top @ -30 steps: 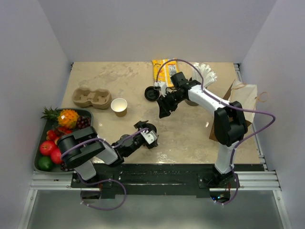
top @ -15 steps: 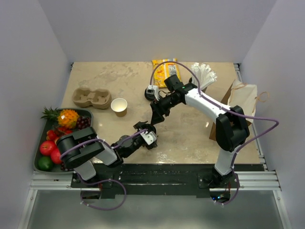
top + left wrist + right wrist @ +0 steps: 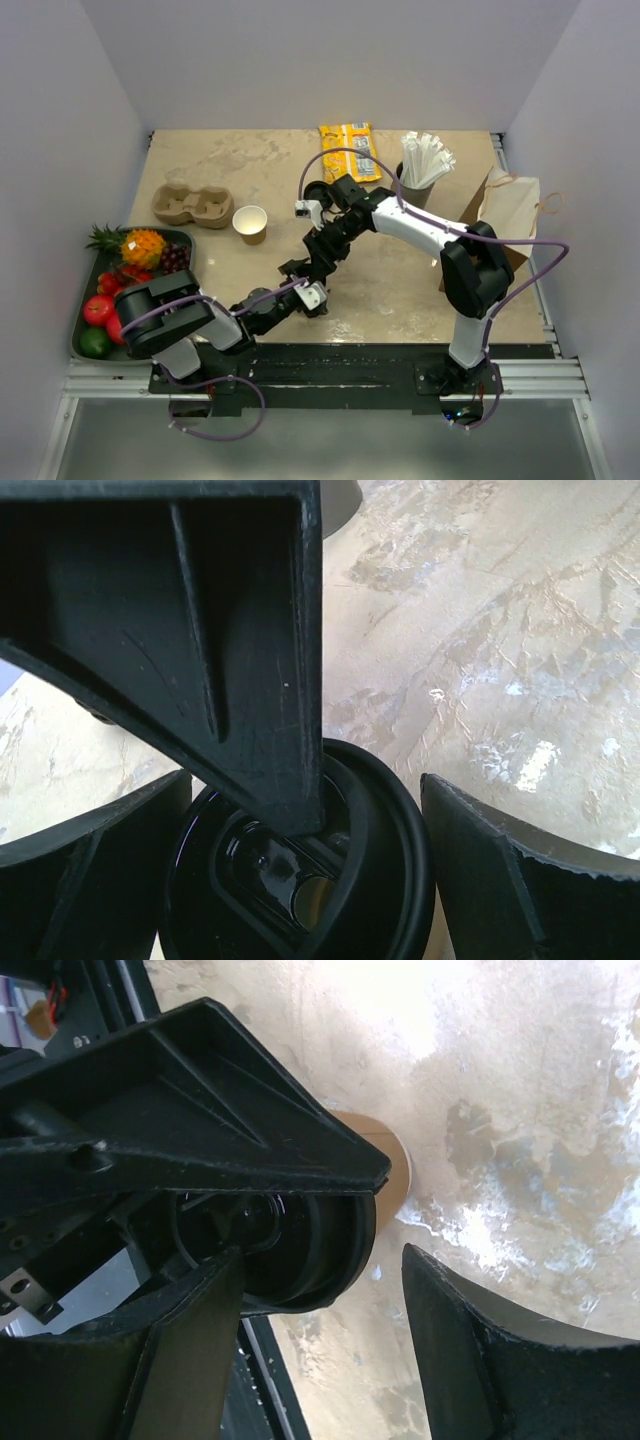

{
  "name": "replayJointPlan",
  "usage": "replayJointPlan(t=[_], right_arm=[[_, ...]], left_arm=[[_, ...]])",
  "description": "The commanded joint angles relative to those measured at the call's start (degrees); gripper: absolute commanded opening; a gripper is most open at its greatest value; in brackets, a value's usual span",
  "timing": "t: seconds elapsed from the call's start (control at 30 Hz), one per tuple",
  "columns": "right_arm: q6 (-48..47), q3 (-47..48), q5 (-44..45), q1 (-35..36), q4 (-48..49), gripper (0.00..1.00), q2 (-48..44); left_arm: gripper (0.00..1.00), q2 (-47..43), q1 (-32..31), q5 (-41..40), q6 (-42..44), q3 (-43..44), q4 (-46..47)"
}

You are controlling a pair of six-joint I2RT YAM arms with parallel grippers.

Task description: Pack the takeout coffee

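A kraft cup (image 3: 392, 1165) with a black lid (image 3: 380, 880) on it stands between my left gripper's (image 3: 303, 283) fingers, which are open around it; the left wrist view shows the lid from above. My right gripper (image 3: 318, 258) is open right over that cup. One of its fingers (image 3: 200, 630) lies across the lid, and the other (image 3: 500, 1360) hangs over bare table. The second kraft cup (image 3: 250, 222) stands open and lidless at mid-left. A second black lid (image 3: 317, 190) lies behind the right wrist.
The moulded two-cup carrier (image 3: 192, 203) lies at the left. A fruit tray (image 3: 88, 345) sits at the left edge. A grey cup of white straws (image 3: 422, 165), a yellow packet (image 3: 347, 148) and a brown paper bag (image 3: 510, 205) stand at the back and right.
My right arm has swung from the back middle toward the near left and come over the left gripper's lidded cup. The left gripper has barely moved.
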Motion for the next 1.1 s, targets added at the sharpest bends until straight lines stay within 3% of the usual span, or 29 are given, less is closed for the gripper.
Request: replayJointPlan(t=[0.0,0.13,0.23,0.37,0.5,0.67,0.87,1.07], right_arm=[[1.02,-2.81,13.02,1.20,0.52,0.66,0.89],[1.37,-2.28,16.45,1.38,0.78,0.66,2.81],[1.37,-1.67,16.98,1.29,0.96,0.67,3.43],[1.11,-0.70,16.38,1.29,1.22,0.67,3.61],[0.59,1.23,13.74,1.29,1.83,0.67,3.00],[0.94,3.16,11.01,1.29,2.19,0.68,1.77],[1.98,8.08,4.25,-0.73,1.57,0.72,-1.57],[3.66,10.98,0.72,-5.73,0.52,0.73,-4.21]], left_arm=[[0.99,-2.65,0.01,-3.06,-0.82,-2.12,32.58],[0.99,-7.84,0.01,-0.96,-6.33,-6.16,32.32],[1.00,-15.82,-0.08,0.45,-10.99,-7.93,24.71],[1.00,-29.53,0.01,1.07,-16.37,-4.94,-2.58],[1.00,-43.32,0.01,1.25,-17.96,-1.53,-19.85],[1.00,-53.18,0.19,1.07,-16.74,4.54,-44.35],[1.00,-57.07,0.27,4.50,-8.47,10.43,-59.78],[1.00,-51.46,0.27,13.35,-1.89,17.72,-68.05]])
